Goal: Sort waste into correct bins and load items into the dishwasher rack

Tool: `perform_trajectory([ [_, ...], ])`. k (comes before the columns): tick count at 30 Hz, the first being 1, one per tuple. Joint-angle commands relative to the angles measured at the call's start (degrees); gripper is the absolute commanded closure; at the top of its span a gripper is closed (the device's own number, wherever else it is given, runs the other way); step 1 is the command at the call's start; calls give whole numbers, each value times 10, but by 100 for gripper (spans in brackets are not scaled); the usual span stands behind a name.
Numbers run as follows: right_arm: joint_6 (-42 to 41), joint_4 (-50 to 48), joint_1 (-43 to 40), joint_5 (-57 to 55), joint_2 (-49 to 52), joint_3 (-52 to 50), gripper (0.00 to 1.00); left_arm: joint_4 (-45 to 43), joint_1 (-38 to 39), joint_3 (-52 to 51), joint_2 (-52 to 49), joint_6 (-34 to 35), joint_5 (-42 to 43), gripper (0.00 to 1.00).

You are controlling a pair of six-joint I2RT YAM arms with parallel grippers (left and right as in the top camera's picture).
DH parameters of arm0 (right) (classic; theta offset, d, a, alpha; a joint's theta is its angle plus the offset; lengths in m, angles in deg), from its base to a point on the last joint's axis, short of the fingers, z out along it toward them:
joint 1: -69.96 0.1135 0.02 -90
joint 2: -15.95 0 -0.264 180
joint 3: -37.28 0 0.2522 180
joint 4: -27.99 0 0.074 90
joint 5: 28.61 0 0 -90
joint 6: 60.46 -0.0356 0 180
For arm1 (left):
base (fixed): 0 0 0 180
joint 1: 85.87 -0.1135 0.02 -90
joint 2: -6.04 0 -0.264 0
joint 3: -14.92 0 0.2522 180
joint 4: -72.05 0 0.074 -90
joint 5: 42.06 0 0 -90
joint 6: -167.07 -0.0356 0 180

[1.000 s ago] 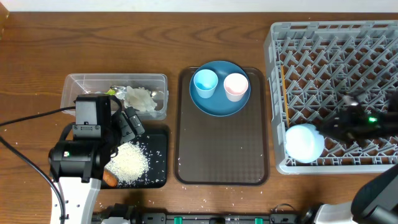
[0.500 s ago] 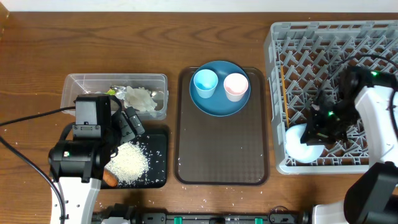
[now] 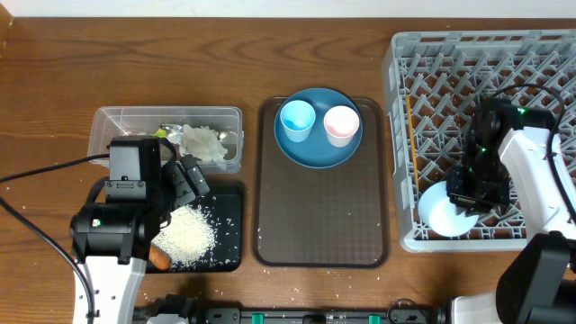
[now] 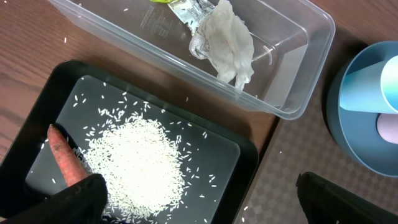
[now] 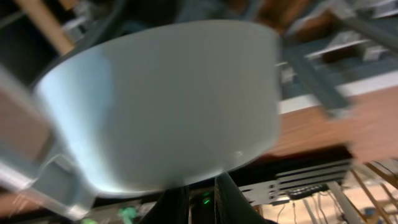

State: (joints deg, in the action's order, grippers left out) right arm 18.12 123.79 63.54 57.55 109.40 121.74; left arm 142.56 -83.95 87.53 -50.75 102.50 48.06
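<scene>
Bowl [image 3: 438, 216] in rack [image 3: 401, 135], right tool [image 3: 469, 199] above

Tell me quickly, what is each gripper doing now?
Left gripper: open, holding nothing.
Right gripper: nearly shut, against the bowl but not gripping it, it seems.

Left gripper [image 4: 208, 199] spread wide; right gripper [image 5: 201, 196], fingers nearly together, pointing down.

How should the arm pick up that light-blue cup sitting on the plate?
Take the light-blue cup by its rim from above, one finger inside, one outside, on the side away from the pink cup: it stands upright, mouth open.
</scene>
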Motion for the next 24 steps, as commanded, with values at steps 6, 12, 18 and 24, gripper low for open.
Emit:
perform_trajectory([
  [6,-48,-41,3,-76,-12,-1,86,2,-3,7,-1,-5,3,0],
  [12,-11,-69,3,16,-12,5,82,2,-3,7,-1,-5,4,0],
  [18,-11,-71,3,41,-12,8,82,2,-3,7,-1,-5,3,0],
  [24,-5,-50,3,85,-12,73,81,2,-3,7,-1,-5,3,0],
])
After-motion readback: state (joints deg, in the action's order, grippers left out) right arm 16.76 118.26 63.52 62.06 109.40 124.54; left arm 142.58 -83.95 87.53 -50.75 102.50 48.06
